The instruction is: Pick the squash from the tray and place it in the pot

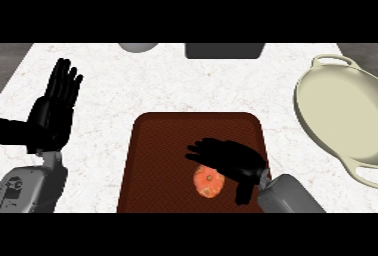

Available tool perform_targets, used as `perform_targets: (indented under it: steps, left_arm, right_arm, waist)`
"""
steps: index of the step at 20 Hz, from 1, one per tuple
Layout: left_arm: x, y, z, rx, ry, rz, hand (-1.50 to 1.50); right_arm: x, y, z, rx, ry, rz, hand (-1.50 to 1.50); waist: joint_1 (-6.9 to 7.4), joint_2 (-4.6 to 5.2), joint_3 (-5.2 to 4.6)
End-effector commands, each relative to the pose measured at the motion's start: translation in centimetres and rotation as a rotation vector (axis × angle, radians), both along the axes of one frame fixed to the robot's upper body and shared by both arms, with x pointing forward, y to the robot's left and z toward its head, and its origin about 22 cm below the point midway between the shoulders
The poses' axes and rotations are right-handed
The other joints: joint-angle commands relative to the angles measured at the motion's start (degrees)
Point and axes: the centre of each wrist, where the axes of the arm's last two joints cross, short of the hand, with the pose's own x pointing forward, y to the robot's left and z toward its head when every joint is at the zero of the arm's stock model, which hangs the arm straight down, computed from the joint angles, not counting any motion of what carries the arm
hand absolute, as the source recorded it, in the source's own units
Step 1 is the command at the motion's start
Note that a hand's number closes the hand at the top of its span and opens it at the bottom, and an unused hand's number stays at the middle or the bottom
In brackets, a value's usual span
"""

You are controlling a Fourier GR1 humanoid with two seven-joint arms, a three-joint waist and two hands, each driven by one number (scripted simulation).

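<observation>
An orange squash (207,183) lies on the dark brown tray (162,150), near its front right part. My right hand (230,159) hovers just above and behind the squash, fingers spread toward the left and thumb pointing down beside it; part of the squash is hidden under the palm. The fingers are not curled round it. The cream pot (341,116) with two handles stands at the right edge of the counter. My left hand (53,107) rests open at the left, fingers up.
A grey round object (138,47) and a dark grey box (224,50) stand at the counter's far edge. White marbled counter lies between the tray and the pot.
</observation>
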Motion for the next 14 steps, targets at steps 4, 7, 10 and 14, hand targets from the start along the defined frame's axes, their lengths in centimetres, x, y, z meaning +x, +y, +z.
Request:
perform_targets:
  steps: [4, 7, 10, 14]
  left_arm:
    - [1.5, 0.0, 0.7, 0.019, 0.002, -0.019, 0.00]
    - [0.3, -1.3, 1.1, -0.007, 0.001, -0.003, 0.00]
    - [0.1, -0.3, -0.2, 0.010, -0.007, -0.011, 0.00]
    - [0.4, 1.0, 1.3, 0.002, 0.002, -0.014, 0.00]
  right_arm:
    - [-1.2, 3.7, -2.1, 0.018, 0.008, 0.034, -1.50]
    - [-0.1, 4.3, -2.9, 0.022, 0.007, 0.032, -1.50]
    - [0.3, 3.6, -3.8, 0.008, 0.038, 0.059, -1.50]
    - [-0.2, 3.5, -5.8, 0.045, -0.034, 0.200, 1.50]
  waist:
    - [-0.17, 0.04, 0.00]
    - [0.03, 0.00, 0.01]
    - [0.00, 0.01, 0.00]
    - [0.34, 0.08, 0.03]
